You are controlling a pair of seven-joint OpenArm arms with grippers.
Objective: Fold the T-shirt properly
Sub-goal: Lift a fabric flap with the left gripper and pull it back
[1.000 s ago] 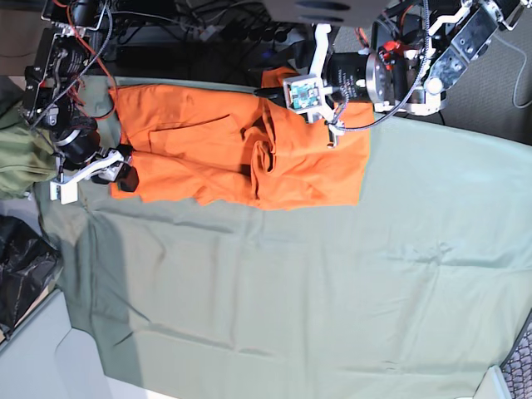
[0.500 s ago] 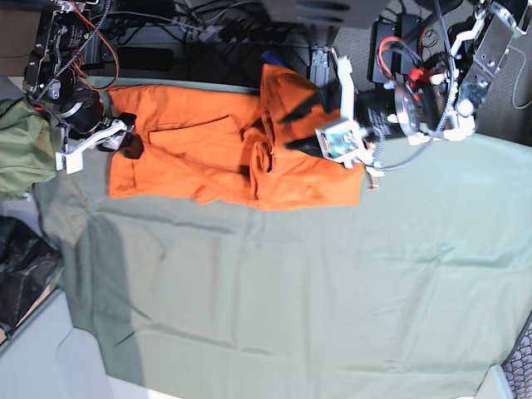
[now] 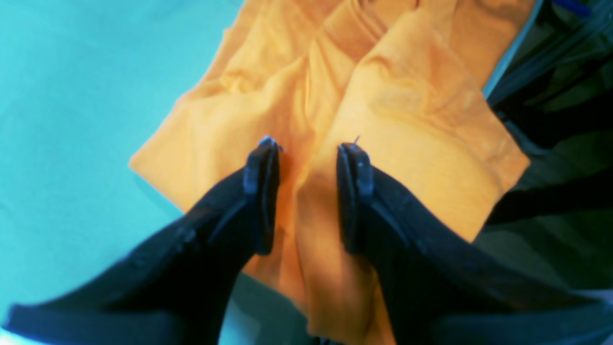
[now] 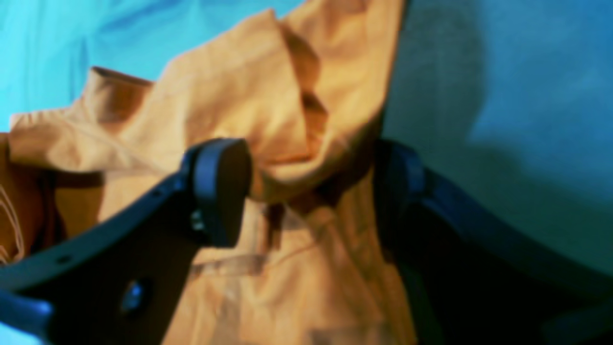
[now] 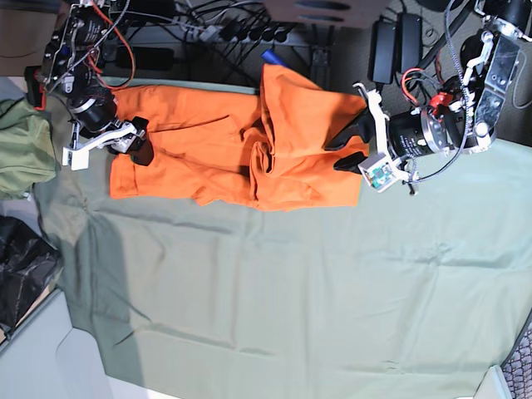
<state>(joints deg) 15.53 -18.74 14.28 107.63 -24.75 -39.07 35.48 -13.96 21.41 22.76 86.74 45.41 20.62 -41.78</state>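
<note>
Folding the T-shirt [image 5: 208,158], lying at the far edge of the worktop [image 5: 291,291]. Right gripper [image 4: 311,191] jaws straddle a fabric bunch, unclenched; left gripper [image 3: 306,191] jaws gape over the hem. Next I need the right one clamped.

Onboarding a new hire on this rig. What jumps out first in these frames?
The bright orange T-shirt, lying partly folded and rumpled along the far edge of the sage-green cloth. Next, the two arms at its ends: the left gripper open at the shirt's right edge, the right gripper open over bunched fabric at the left end. An olive-green garment sits at the far left.
</note>
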